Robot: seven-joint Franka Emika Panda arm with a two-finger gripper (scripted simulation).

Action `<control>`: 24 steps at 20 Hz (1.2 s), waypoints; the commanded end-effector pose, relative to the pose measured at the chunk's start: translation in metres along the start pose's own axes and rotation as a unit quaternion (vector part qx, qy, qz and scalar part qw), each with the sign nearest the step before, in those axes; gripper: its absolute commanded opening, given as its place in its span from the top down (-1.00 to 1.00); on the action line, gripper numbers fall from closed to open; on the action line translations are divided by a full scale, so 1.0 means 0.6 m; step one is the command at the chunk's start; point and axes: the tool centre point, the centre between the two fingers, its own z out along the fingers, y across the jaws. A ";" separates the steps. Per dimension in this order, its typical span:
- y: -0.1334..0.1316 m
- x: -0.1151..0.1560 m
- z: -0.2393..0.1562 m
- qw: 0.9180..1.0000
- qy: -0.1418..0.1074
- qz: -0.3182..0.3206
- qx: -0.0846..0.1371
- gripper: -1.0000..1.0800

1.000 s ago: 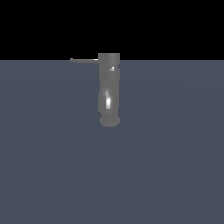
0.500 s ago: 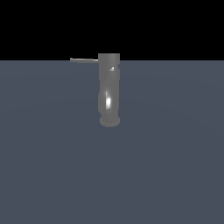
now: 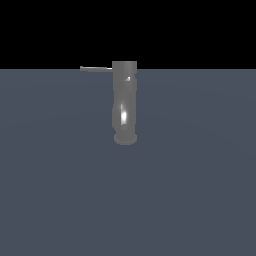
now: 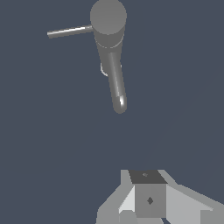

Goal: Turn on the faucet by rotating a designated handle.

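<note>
The faucet [image 3: 124,102] is an upright shiny grey cylinder with a wider round base and a bright glint. It stands at the middle of the exterior view. The handle [image 3: 96,68], a thin straight rod, sticks out level from its top toward the exterior view's left. In the wrist view I see the faucet [image 4: 111,57] from above, with its round flat top and the handle [image 4: 70,31] beside it. My gripper [image 4: 146,175] shows only in the wrist view. It is well apart from the faucet, holds nothing, and its fingertips show no gap.
A flat dark blue-grey floor [image 3: 190,190] spreads around the faucet under a black background. No other objects show. The arm does not show in the exterior view.
</note>
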 end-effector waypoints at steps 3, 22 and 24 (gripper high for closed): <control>-0.018 0.044 0.006 0.999 -0.004 0.054 0.010 1.00; -0.102 0.225 0.077 0.958 -0.022 0.286 0.027 1.00; -0.112 0.243 0.089 0.950 -0.023 0.310 0.026 1.00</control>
